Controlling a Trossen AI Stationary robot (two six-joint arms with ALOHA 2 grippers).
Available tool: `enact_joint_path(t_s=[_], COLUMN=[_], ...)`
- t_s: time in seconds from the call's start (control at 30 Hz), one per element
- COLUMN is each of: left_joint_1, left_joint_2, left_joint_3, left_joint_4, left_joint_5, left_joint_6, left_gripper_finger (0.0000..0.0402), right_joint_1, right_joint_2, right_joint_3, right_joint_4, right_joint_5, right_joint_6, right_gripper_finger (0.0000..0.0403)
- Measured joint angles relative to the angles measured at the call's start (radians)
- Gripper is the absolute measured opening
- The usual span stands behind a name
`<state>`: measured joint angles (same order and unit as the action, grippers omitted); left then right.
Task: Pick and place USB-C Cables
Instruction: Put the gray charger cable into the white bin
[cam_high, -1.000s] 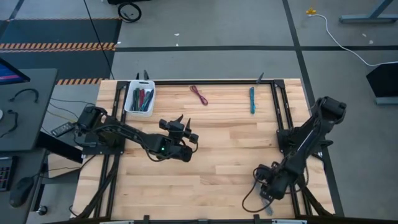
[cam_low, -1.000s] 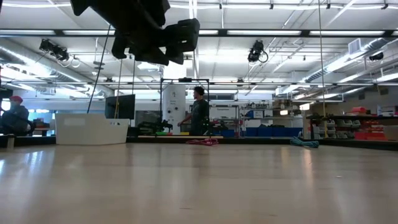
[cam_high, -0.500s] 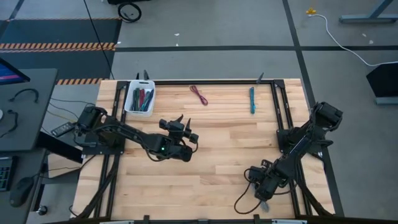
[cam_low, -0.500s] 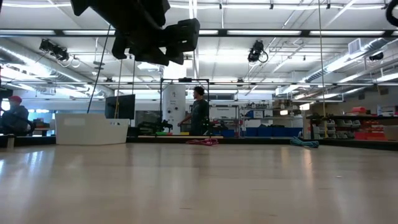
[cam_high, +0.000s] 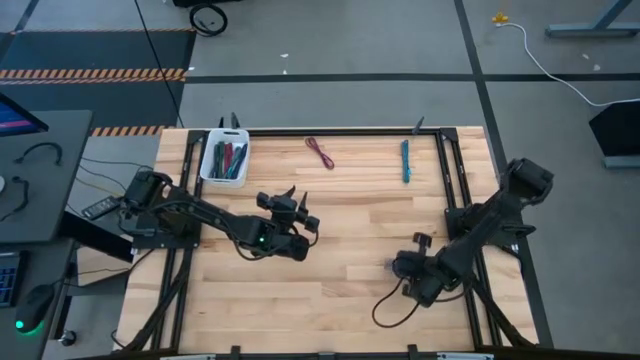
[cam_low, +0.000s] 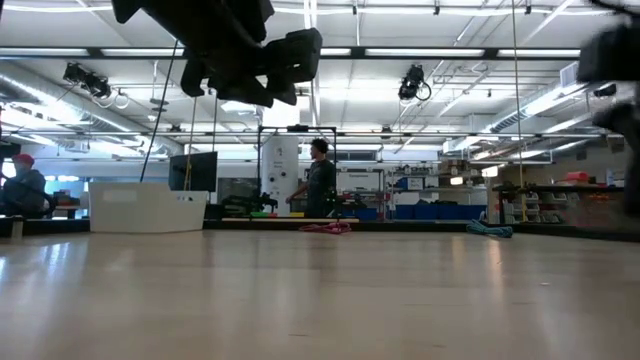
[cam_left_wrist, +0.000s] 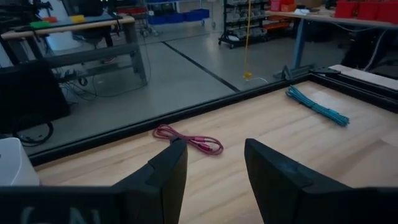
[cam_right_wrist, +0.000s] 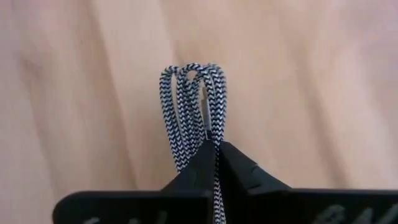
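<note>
From overhead we look straight down on the whole table (cam_high: 340, 250); low down, we look level across it into the room. Each wrist camera peers closely past its own fingers (the left shares the maroon cable (cam_left_wrist: 188, 139) with both).

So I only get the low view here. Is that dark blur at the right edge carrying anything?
Observer: Yes. The right gripper is shut on a black-and-white braided cable.
Operator: And the dark shape at the top?
Observer: That's the left gripper, open and empty, above the table's middle, facing the maroon cable.
Operator: Anything inside the white box?
Observer: The white bin holds several cables, green and red among them.
</note>
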<state>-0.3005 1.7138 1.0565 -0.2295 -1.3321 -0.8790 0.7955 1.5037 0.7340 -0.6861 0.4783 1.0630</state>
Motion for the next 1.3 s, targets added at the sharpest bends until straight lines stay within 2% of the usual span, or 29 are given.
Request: enact_joint_path(t_s=[0.13, 0.23, 0.33, 0.47, 0.6, 0.73, 0.83, 1.03, 1.17, 1.3], left_joint_1=[-0.003, -0.003, 0.001, 0.016, 0.045, 0.076, 0.092, 0.123, 0.149, 0.165], left_joint_2=[0.000, 0.004, 0.029, 0.099, 0.199, 0.288, 0.326, 0.342, 0.342, 0.343], left_joint_3=[0.000, 0.000, 0.000, 0.000, 0.000, 0.000, 0.000, 0.017, 0.072, 0.145], left_joint_4=[0.001, 0.019, 0.121, 0.427, 0.860, 1.242, 1.398, 1.443, 1.364, 1.190], left_joint_5=[0.073, 0.140, 0.228, 0.416, 0.728, 1.024, 1.149, 1.172, 1.172, 1.170], left_joint_6=[0.036, 0.087, 0.226, 0.576, 0.957, 1.142, 1.169, 1.069, 0.978, 0.942], left_gripper_finger=[0.0167, 0.0163, 0.0157, 0.0148, 0.0143, 0.0148, 0.0165, 0.0241, 0.0291, 0.0311], right_joint_1=[0.016, 0.032, 0.043, 0.047, 0.040, 0.040, 0.037, -0.035, -0.118, -0.185], right_joint_2=[-0.141, -0.261, -0.379, -0.527, -0.617, -0.644, -0.646, -0.632, -0.584, -0.530], right_joint_3=[-0.001, -0.018, -0.076, -0.190, -0.310, -0.391, -0.409, -0.409, -0.409, -0.409], right_joint_4=[-0.074, -0.021, 0.089, 0.390, 0.862, 1.285, 1.456, 1.564, 1.595, 1.655], right_joint_5=[0.176, 0.301, 0.387, 0.471, 0.456, 0.437, 0.438, 0.413, 0.334, 0.328], right_joint_6=[-0.029, -0.109, -0.212, -0.413, -0.743, -1.083, -1.255, -1.368, -1.357, -1.355], right_gripper_finger=[0.0006, 0.0004, 0.0003, 0.0002, 0.0002, 0.0002, 0.0002, 0.0002, 0.0002, 0.0002])
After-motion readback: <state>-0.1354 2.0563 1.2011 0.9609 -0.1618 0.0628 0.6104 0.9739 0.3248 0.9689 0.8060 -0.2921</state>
